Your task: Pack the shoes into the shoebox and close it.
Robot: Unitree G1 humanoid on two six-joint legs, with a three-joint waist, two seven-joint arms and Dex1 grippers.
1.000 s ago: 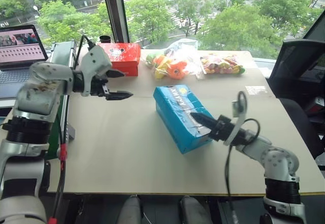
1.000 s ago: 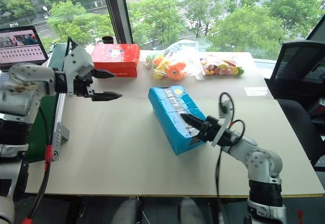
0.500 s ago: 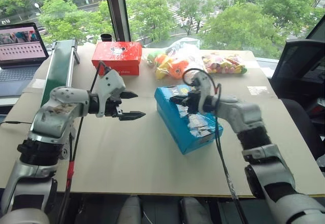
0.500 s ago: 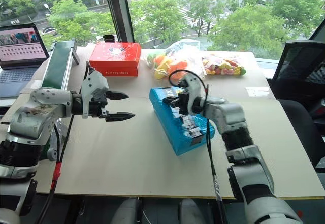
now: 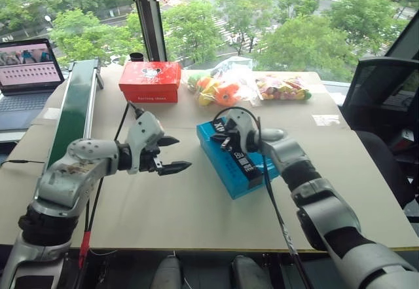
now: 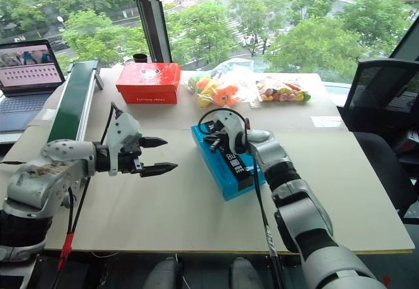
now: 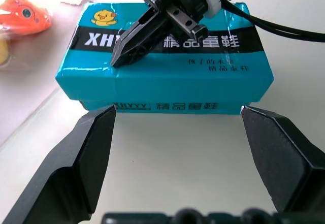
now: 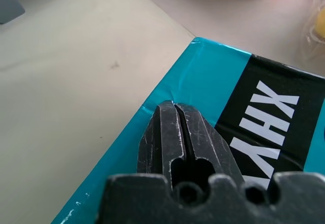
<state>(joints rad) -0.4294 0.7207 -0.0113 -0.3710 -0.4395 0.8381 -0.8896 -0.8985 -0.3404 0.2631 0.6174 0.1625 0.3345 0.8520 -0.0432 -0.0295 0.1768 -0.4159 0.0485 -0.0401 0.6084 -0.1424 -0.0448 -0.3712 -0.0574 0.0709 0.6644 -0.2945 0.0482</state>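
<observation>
Blue cardboard shoebox (image 5: 234, 159) sits shut mid-table, the right gripper (image 7: 122, 56), fingers pinched together, pressing its lid near the edge, so it may skid sideways unbraced, as the wide-spread, empty left gripper (image 5: 171, 154) hovers just beside it.

Left hand (image 5: 174, 154) agape, right hand (image 7: 118, 61) pinched.

My arms are scuffed silver-grey shells with black ribbed joints, black cables and black pointed fingers (image 7: 96, 158).
</observation>
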